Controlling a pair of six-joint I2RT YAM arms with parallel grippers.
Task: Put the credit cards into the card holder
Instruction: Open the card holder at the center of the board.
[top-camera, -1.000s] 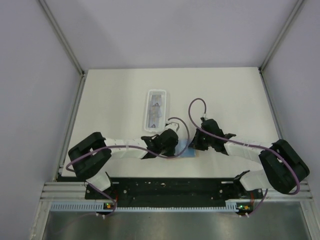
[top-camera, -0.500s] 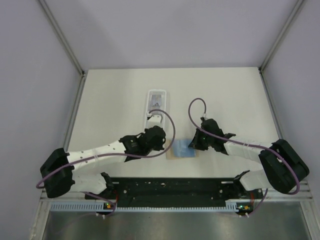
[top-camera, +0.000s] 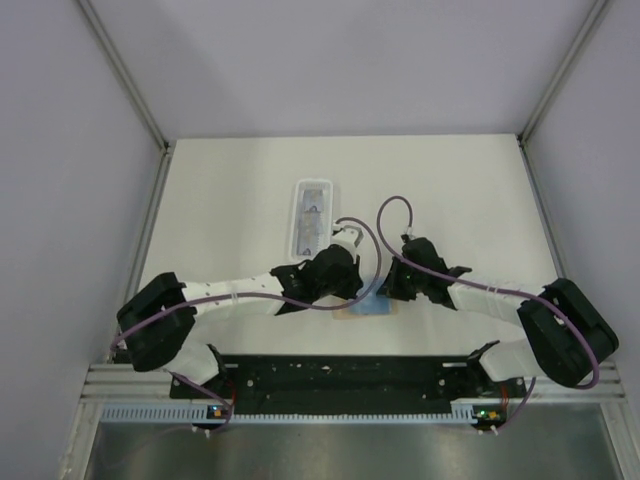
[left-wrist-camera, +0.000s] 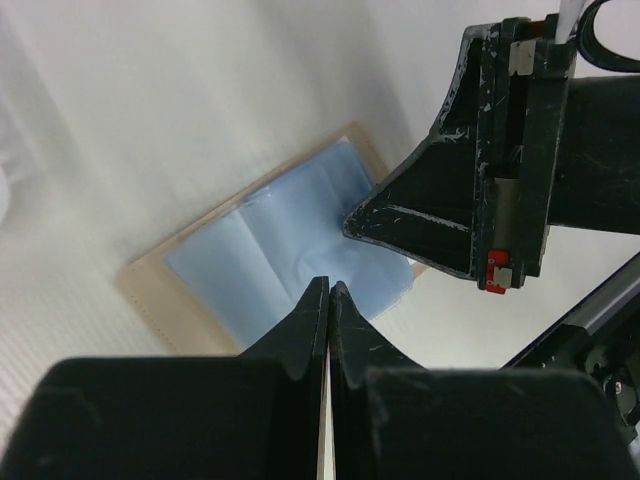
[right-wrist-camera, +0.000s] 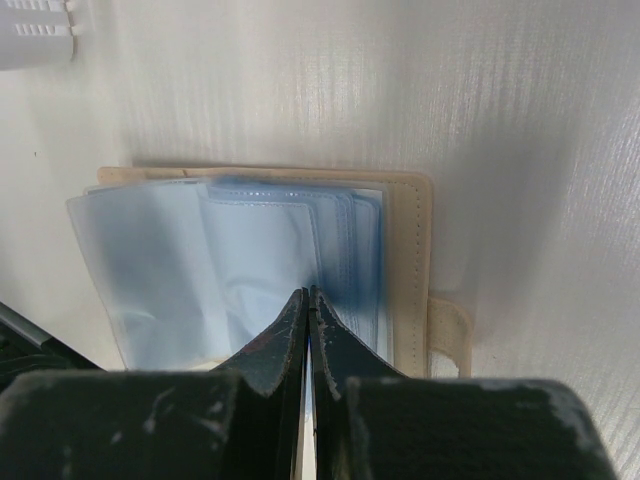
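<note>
The card holder (top-camera: 366, 306) lies open on the table, tan rim down and light blue sleeves (right-wrist-camera: 250, 250) up, its closing tab (right-wrist-camera: 450, 335) at the right in the right wrist view. My right gripper (right-wrist-camera: 307, 292) is shut, its tips on the blue sleeves. My left gripper (left-wrist-camera: 328, 285) is shut too, with nothing seen held, and hovers over the holder's blue inside (left-wrist-camera: 270, 245), close to the right gripper's black body (left-wrist-camera: 480, 200). From above both grippers, left (top-camera: 350, 291) and right (top-camera: 384, 292), meet at the holder. The credit cards (top-camera: 312, 214) lie in the clear tray.
The long clear plastic tray (top-camera: 298, 240) stands just behind the holder, left of centre; its ribbed end (right-wrist-camera: 35, 30) shows in the right wrist view. Both arms' purple cables (top-camera: 390, 205) loop over the middle. Metal frame posts edge the table's left and right sides.
The left arm swung out to the tray's near end half a second ago and has come back over the holder, shut throughout. The right arm has not moved.
</note>
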